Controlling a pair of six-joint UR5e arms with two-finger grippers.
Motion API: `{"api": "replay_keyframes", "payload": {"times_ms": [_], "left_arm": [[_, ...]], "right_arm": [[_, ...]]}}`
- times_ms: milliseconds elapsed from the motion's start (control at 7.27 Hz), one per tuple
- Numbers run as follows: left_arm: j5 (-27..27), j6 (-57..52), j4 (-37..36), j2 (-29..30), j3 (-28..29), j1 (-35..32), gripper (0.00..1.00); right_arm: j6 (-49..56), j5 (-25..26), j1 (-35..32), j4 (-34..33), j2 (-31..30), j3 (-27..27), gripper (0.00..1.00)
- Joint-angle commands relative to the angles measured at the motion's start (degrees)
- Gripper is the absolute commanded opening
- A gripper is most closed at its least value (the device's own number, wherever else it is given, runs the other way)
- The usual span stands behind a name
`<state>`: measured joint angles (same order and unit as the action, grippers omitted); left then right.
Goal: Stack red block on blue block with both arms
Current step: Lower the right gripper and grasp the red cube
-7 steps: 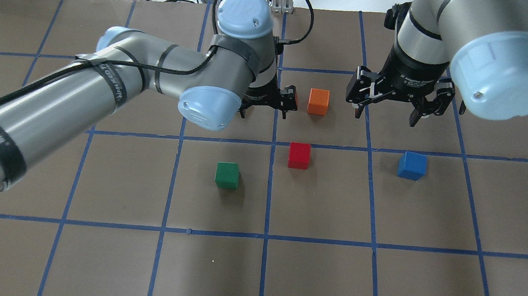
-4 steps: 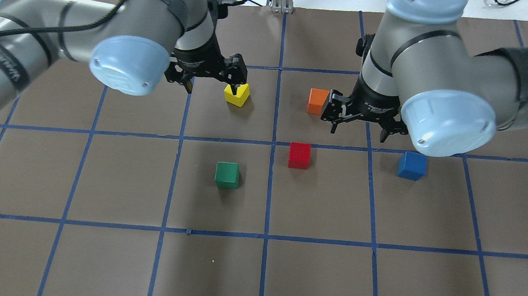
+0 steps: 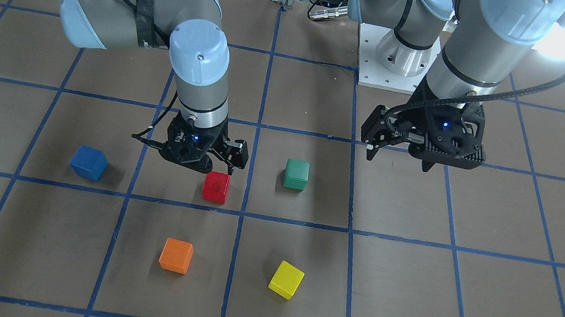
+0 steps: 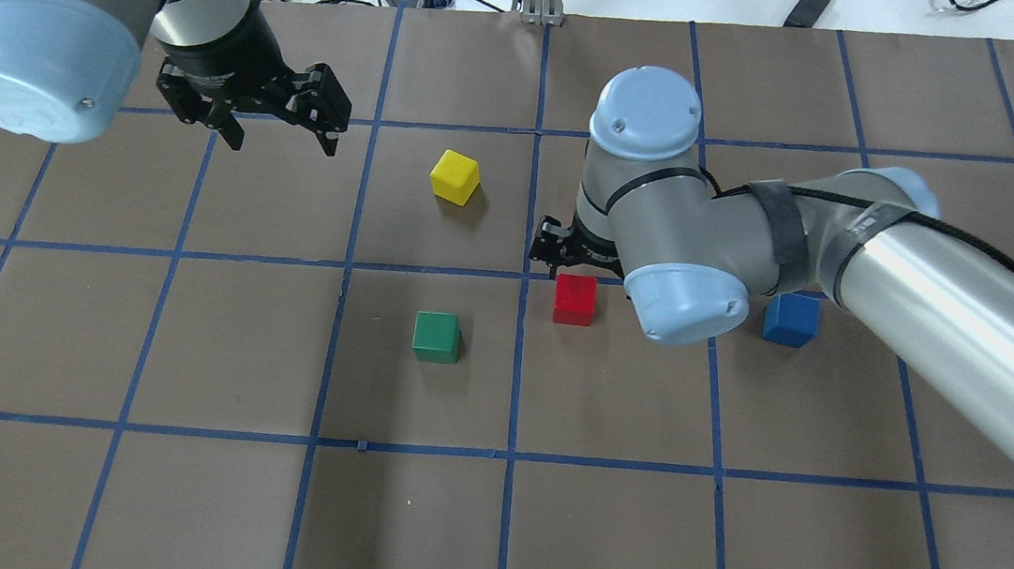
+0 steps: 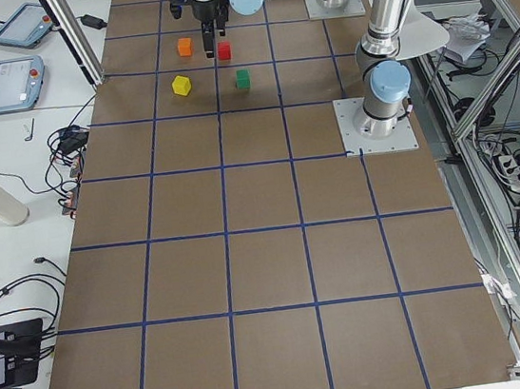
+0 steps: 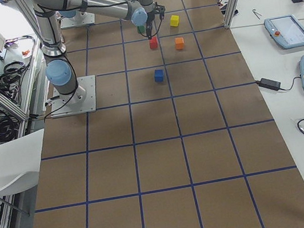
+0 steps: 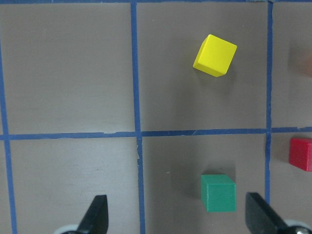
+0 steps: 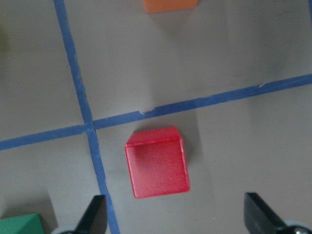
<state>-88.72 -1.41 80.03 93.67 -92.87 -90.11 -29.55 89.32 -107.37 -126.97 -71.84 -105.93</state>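
The red block (image 4: 575, 298) sits on the brown table beside the middle blue tape line. The blue block (image 4: 791, 319) sits about one square to its right. My right gripper (image 3: 199, 162) is open and hovers just above and behind the red block (image 3: 215, 187). In the right wrist view the red block (image 8: 157, 162) lies between and just ahead of the open fingertips (image 8: 97, 209), untouched. My left gripper (image 4: 283, 140) is open and empty at the far left, well away from both blocks. The blue block (image 3: 88, 162) stands alone.
A yellow block (image 4: 455, 175), tilted, a green block (image 4: 436, 336) and an orange block (image 3: 176, 255) lie around the red one. The right arm's wrist hides the orange block in the overhead view. The left wrist view shows the yellow block (image 7: 215, 55) and green block (image 7: 218, 193).
My right gripper has moved left from behind the blue block to over the red block. My left arm has swung away to the far left, uncovering the yellow block. Both grippers stay open.
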Motion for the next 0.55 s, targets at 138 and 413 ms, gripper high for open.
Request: {"api": "replay_keyframes", "payload": {"times_ms": [138,413], "left_arm": [[-0.31,-2.36,0.66,-1.91,-1.43,0.47,1.00],[-1.62,-2.37,0.31,-0.95,-1.62,-0.06,1.00]], "right_arm": [[-1.22,0.07,-1.18,-4.24,3.90,-1.47,1.00],[-1.13,0.42,-1.18,-6.00,4.08,-3.05,1.00]]}}
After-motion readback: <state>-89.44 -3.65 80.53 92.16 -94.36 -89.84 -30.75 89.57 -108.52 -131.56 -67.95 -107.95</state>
